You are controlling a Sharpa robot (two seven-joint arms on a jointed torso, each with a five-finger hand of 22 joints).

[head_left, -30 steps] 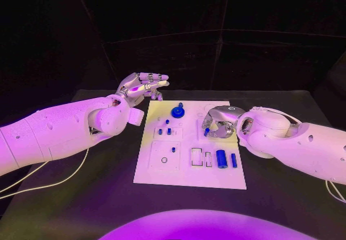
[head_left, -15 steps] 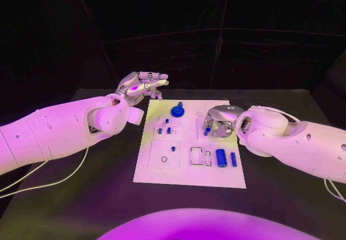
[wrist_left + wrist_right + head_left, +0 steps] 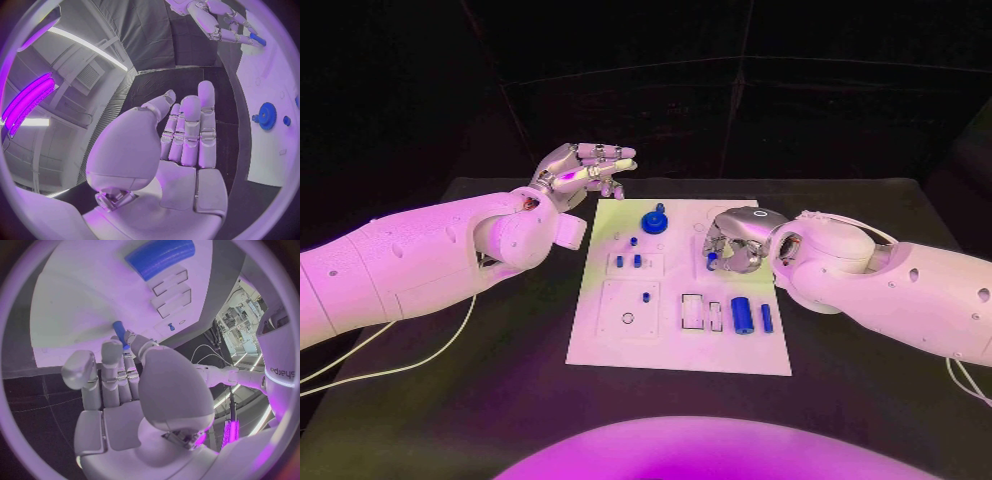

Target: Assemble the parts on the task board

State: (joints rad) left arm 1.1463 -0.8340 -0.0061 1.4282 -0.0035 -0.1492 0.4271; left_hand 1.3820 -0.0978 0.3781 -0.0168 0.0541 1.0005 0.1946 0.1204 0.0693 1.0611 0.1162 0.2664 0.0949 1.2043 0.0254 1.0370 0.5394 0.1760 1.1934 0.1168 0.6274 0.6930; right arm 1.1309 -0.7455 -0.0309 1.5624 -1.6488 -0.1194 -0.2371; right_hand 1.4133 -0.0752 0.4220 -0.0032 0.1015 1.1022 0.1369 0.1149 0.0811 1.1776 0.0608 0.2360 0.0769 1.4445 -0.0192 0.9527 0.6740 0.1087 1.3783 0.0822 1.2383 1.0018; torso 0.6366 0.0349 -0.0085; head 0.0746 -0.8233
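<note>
Head view: white board (image 3: 678, 350) lies flat in the middle of the black desk (image 3: 473, 400), long side running away from the robot.

Right robot hand (image 3: 733, 245): over the right half of the board, fingers curled around a small blue peg (image 3: 713, 262) pinched at the fingertips; in the right wrist view the same peg (image 3: 120, 334) stands out beyond the fingertips (image 3: 112, 347), its free end close to the board surface (image 3: 81, 305); whether it touches cannot be told.

Left robot hand (image 3: 583, 170): raised beyond the board's far left corner, off the board; in the left wrist view its fingers (image 3: 190, 127) lie together and fairly straight, with nothing in them.

Parts on the board: blue gear (image 3: 655, 222) near the far end; short blue pins (image 3: 629, 261) left of centre; thick blue cylinder (image 3: 743, 316) and thinner blue rod (image 3: 766, 319) lying side by side at the near right, next to rectangular slots (image 3: 694, 311).

Handling note, as judgement: the step appears to be seating the held peg in a hole. Keep the peg upright over the hole, lower slowly, and release only once it is seated; a tilted peg would likely jam or topple. Left robot hand is best kept clear.
</note>
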